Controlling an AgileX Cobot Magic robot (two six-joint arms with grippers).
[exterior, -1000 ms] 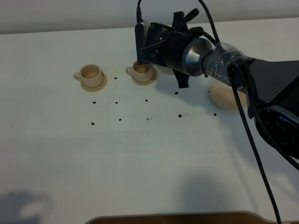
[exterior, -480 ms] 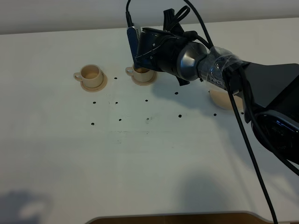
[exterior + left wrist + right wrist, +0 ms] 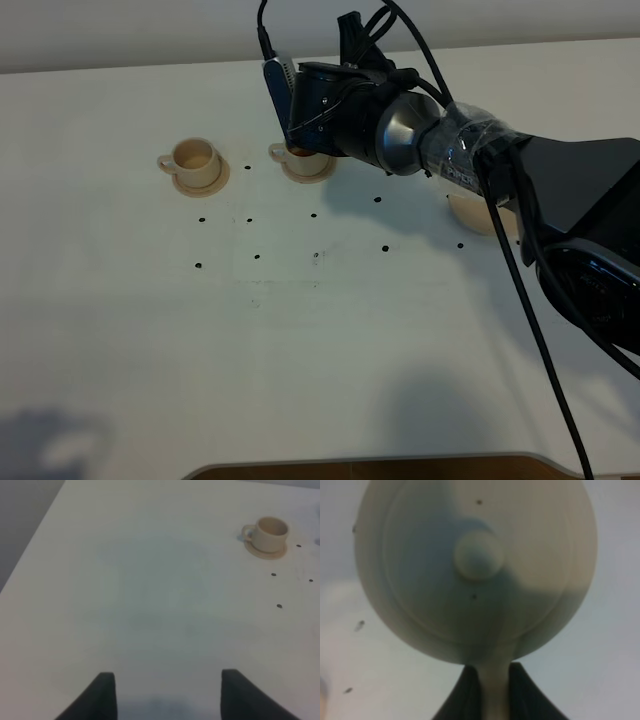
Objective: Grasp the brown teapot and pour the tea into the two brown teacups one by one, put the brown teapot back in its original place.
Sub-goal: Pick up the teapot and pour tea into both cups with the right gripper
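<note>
The right end effector point(image 3: 492, 692) grips the loop handle of the brown teapot point(image 3: 475, 565), holding it off the counter point(image 3: 300, 330) at the nearer teacup point(image 3: 310, 164). The wide saucer point(image 3: 478, 215) lies well apart. The left end effector point(image 3: 167, 695) hangs spread wide, holding nothing, with the other teacup point(image 3: 270, 532) ahead.

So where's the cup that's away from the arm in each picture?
Exterior high: that teacup sits upper left, alone.
Left wrist: small, far beyond the open left gripper.
Right wrist: not in it; the teapot fills it.
Shared: black dots beside the cup.
</note>
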